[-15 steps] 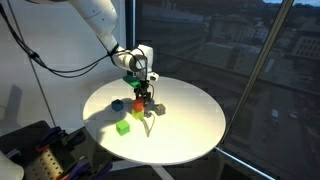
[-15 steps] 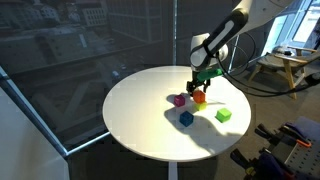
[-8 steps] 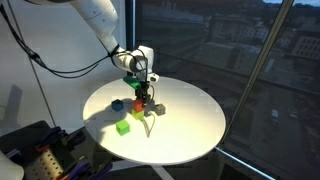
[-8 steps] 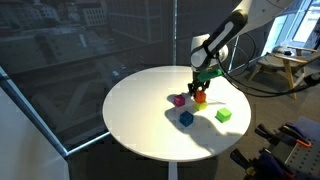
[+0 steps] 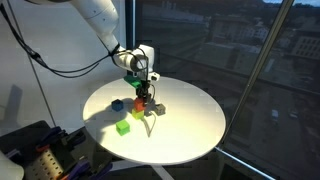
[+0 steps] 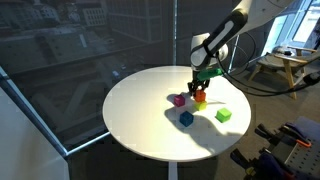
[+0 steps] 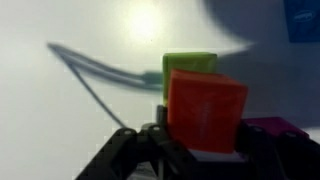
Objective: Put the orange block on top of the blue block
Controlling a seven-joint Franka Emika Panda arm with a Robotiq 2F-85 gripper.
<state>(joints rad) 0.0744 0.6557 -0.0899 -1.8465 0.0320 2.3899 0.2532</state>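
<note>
My gripper [image 7: 200, 142] is shut on the orange block [image 7: 205, 110], with a dark finger against each of its sides. In both exterior views the gripper [image 5: 143, 94] [image 6: 199, 88] points straight down over the orange block [image 5: 139, 104] [image 6: 199, 98], low over the round white table [image 5: 190, 115]. The blue block [image 5: 117, 104] [image 6: 186, 118] sits a short way off on the table, and shows at the top right corner in the wrist view [image 7: 303, 20]. The orange block does not touch the table.
A maroon block [image 6: 180, 100] [image 7: 268, 126] lies right beside the orange one. A green block [image 5: 123, 126] [image 6: 223, 115] [image 7: 190, 64] sits farther out. Glass walls stand behind the table [image 6: 140, 115]; equipment stands near its edge.
The fingers have come in against the orange block. The arm and all the blocks stay where they were.
</note>
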